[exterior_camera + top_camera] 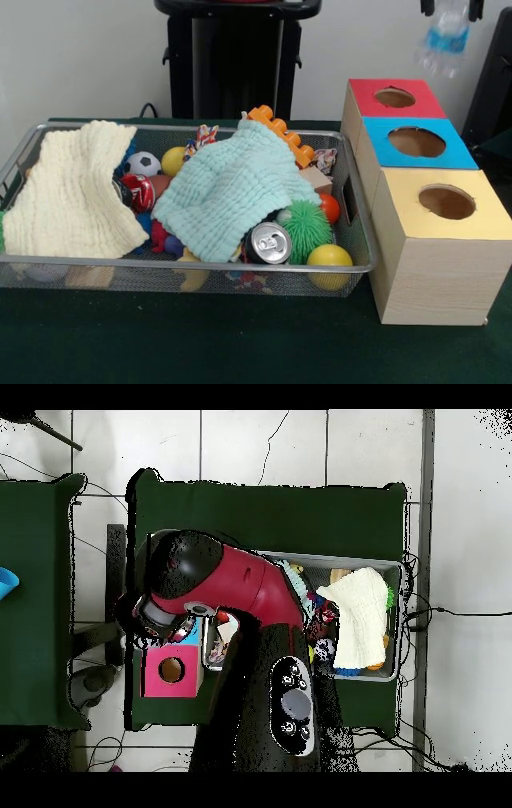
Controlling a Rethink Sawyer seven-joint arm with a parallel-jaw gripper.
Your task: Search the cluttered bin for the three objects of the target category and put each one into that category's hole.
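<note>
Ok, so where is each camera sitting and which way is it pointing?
Front view: across the table, facing the pedestal; shows the wire bin and, at the top edge, the open gripper letting go of a clear bottle.
Overhead view: above, looking straight down; the red and black arm covers the table's middle.
Both show the bin, cream cloth and red-topped box.

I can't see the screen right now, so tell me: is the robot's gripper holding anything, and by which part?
No. The gripper is open and has just let go of a clear plastic bottle; the bottle is falling above the boxes, over the red-topped box.
</note>
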